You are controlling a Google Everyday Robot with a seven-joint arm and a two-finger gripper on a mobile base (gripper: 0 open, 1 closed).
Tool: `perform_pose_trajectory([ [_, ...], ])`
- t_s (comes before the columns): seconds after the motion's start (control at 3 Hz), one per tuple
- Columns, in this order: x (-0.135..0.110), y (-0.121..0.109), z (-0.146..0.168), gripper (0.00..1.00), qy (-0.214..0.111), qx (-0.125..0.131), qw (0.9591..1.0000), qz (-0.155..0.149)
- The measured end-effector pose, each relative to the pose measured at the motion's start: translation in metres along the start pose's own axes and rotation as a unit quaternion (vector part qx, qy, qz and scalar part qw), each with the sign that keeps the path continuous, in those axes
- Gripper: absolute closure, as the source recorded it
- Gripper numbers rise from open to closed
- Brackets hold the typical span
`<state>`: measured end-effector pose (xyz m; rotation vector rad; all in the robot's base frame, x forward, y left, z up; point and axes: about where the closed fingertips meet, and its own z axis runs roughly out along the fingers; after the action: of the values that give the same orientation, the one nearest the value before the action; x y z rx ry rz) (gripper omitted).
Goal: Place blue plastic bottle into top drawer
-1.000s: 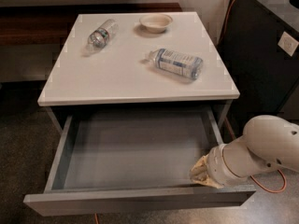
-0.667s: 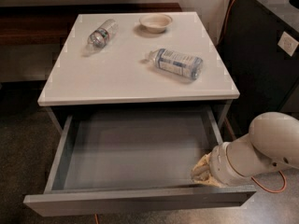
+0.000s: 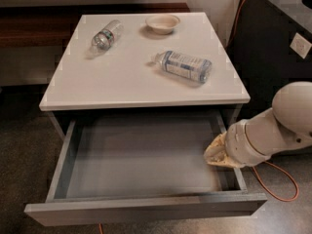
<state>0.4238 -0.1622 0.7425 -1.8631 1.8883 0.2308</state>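
The blue plastic bottle [image 3: 185,66] lies on its side on the white cabinet top, right of the middle, with its white cap pointing left. The top drawer [image 3: 146,206] is pulled wide open below it, and its grey inside holds nothing. My gripper [image 3: 217,154] is at the end of the white arm [image 3: 273,130], low at the drawer's right wall. It is well below and in front of the bottle and holds nothing that I can see.
A slimmer clear bottle [image 3: 106,36] lies at the back left of the cabinet top [image 3: 122,82]. A small white bowl [image 3: 163,22] stands at the back middle. A dark cabinet [image 3: 273,38] stands to the right. An orange cable [image 3: 280,179] runs across the floor.
The arm and gripper have risen and drawn back a little along the drawer's right wall. The bottles, the bowl and the drawer have not moved.
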Motion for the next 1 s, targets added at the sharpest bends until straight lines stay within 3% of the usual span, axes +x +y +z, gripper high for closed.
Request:
perform_pose_trajectory([
  [0.33,-0.017,-0.037,-0.029,0.99,0.000,0.017,0.9994,-0.031],
  [1.0,-0.049,-0.077,-0.067,0.54,0.023,0.028,0.9963,-0.078],
])
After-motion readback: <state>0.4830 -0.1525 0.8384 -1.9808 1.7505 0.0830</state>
